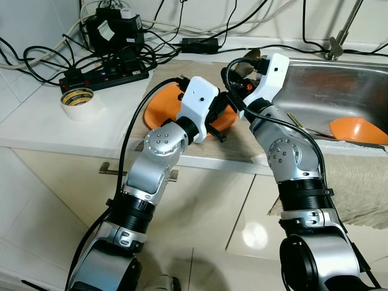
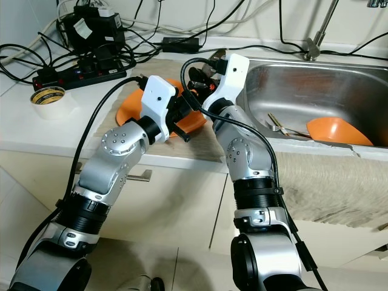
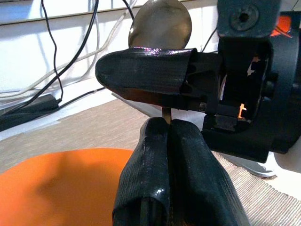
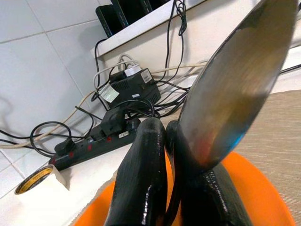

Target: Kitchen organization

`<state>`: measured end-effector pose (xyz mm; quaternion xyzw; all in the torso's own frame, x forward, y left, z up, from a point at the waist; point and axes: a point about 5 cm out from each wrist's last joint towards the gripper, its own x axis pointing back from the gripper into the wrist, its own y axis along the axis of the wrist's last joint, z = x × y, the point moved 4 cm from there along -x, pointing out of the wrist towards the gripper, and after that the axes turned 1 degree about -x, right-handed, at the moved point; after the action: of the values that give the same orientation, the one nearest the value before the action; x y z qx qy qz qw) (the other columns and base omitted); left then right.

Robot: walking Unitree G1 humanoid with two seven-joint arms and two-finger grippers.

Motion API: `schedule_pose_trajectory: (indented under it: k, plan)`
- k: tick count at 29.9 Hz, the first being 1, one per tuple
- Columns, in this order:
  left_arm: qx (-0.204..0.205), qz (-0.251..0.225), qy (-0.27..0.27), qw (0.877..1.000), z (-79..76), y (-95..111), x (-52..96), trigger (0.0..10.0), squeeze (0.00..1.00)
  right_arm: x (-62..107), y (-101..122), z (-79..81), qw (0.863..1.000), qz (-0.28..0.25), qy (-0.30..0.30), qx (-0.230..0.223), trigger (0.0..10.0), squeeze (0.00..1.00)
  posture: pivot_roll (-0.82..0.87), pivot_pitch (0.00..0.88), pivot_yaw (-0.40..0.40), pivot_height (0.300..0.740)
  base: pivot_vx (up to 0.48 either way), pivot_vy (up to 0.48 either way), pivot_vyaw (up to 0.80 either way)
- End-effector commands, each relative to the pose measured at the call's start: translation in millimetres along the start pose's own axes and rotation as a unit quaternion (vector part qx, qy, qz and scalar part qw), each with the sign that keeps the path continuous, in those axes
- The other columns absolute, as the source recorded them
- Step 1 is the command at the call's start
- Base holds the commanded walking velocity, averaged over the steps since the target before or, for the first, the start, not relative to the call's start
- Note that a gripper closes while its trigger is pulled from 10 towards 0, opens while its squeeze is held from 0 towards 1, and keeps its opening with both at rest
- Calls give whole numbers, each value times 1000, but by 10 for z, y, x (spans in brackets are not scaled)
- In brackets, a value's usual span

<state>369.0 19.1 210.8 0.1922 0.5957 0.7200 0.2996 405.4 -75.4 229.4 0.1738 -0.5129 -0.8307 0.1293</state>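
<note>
Counter [image 1: 36, 121] is carrying one tape roll [image 1: 77, 100] and one orange plate [image 1: 163, 108]; sink [image 2: 291, 91] is holding one orange bowl [image 2: 336, 131]. Both grippers, left [image 3: 169, 155] and right [image 4: 176, 155], are clamping one spoon [image 4: 235, 80] above the plate.

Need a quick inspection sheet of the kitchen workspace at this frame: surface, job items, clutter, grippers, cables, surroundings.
Surface: white counter with a beige mat beside a steel sink.
Job's things: metal spoon held above an orange plate on the mat; orange bowl and some cutlery in the sink.
Clutter: tape roll on the counter.
Grippers: left gripper shut on the spoon's handle; right gripper shut on the spoon near its bowl.
Cables: black power strip, an adapter and tangled leads along the back wall.
Surroundings: faucet base, cabinet handle, tiled floor.
</note>
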Motion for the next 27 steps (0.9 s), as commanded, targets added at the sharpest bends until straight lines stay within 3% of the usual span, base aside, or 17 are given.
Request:
schedule_pose_trajectory:
  k: [1, 7, 8, 9, 27]
  plan:
    - [-18, -2, -1, 1000, 40, 63, -11, 10000, 0, 57, 18, -214, 999, -3, -43, 22, 0, 0, 39, 0, 24, 740, 0, 0, 0]
    - [-31, -4, 39, 999, 195, 91, -21, 10000, 0, 73, 57, -261, 998, -9, -50, 42, 0, 0, 38, 0, 25, 740, 0, 0, 0]
    - [-25, -5, 37, 999, 198, 100, -28, 10000, 722, 76, 53, -261, 998, -9, -50, 42, 0, 0, 38, 0, 25, 740, 0, 0, 0]
    - [-21, -7, 41, 999, 213, 111, -31, 10000, 1000, 78, 47, -259, 998, -8, -49, 43, 0, 0, 38, 0, 25, 740, 0, 0, 0]
    - [-14, -10, 30, 999, 265, 183, -34, 10000, 1000, 89, 25, -273, 997, -9, -51, 56, 0, 0, 34, 0, 24, 740, 0, 0, 0]
